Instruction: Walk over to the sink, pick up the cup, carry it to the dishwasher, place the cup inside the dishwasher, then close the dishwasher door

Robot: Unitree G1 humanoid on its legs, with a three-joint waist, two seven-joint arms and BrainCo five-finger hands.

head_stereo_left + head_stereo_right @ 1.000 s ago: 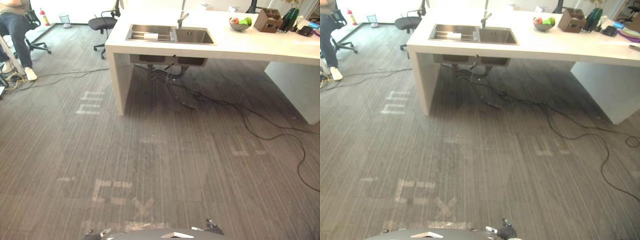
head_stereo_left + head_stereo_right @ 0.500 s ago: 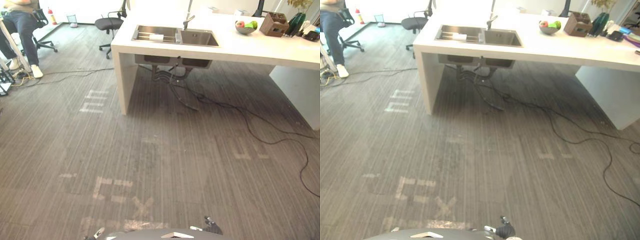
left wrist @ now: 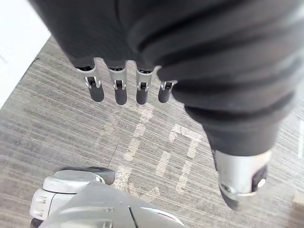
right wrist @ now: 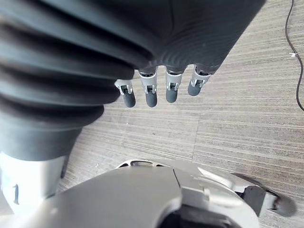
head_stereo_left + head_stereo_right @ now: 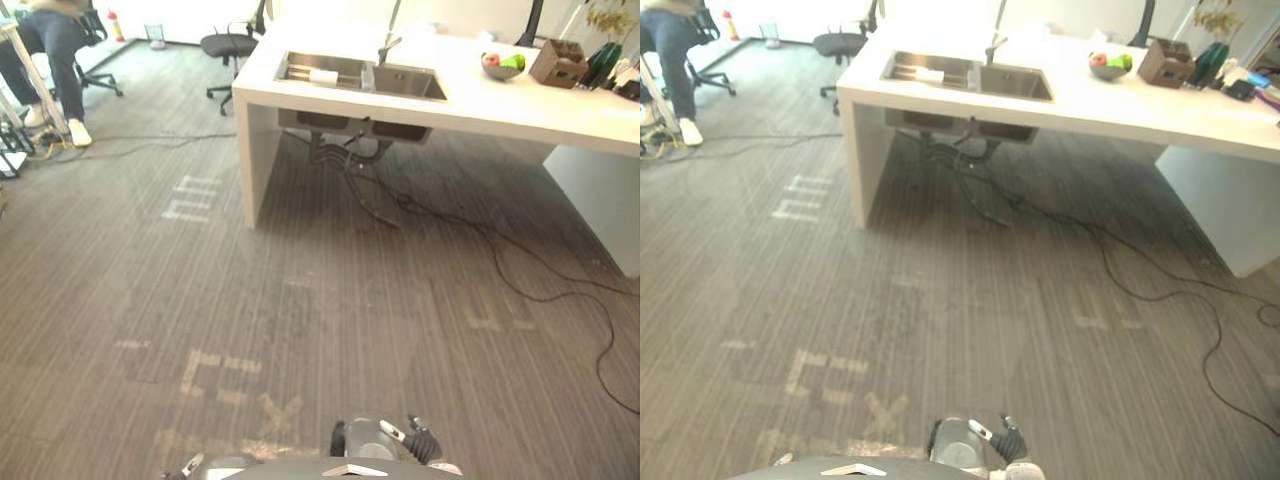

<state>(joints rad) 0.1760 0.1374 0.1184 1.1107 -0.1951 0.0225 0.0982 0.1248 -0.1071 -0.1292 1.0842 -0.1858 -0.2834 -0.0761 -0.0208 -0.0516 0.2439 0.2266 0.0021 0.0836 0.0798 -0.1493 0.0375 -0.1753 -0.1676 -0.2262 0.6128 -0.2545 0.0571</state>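
Across the floor stands a white counter (image 5: pixel 500 100) with a steel double sink (image 5: pixel 405 84) and a tall faucet (image 5: pixel 390 45). A small white cup-like thing (image 5: pixel 323 76) lies on its side in the sink's left basin. Both hands hang low at my sides, far from the sink. In its wrist view my left hand (image 3: pixel 120 92) has straight fingers and holds nothing. My right hand (image 4: pixel 151 95) is the same, open and empty, and it shows at the bottom edge of the left eye view (image 5: pixel 405 440).
A fruit bowl (image 5: pixel 503 65), a brown box (image 5: pixel 558 62) and a green bottle (image 5: pixel 603 55) sit on the counter's right part. Black cables (image 5: pixel 480 240) trail from under the sink across the grey floor. An office chair (image 5: pixel 232 45) and a seated person (image 5: pixel 50 50) are far left.
The camera has shifted, so the counter and sink now sit lower and further right. My right hand has come further into view at the bottom edge.
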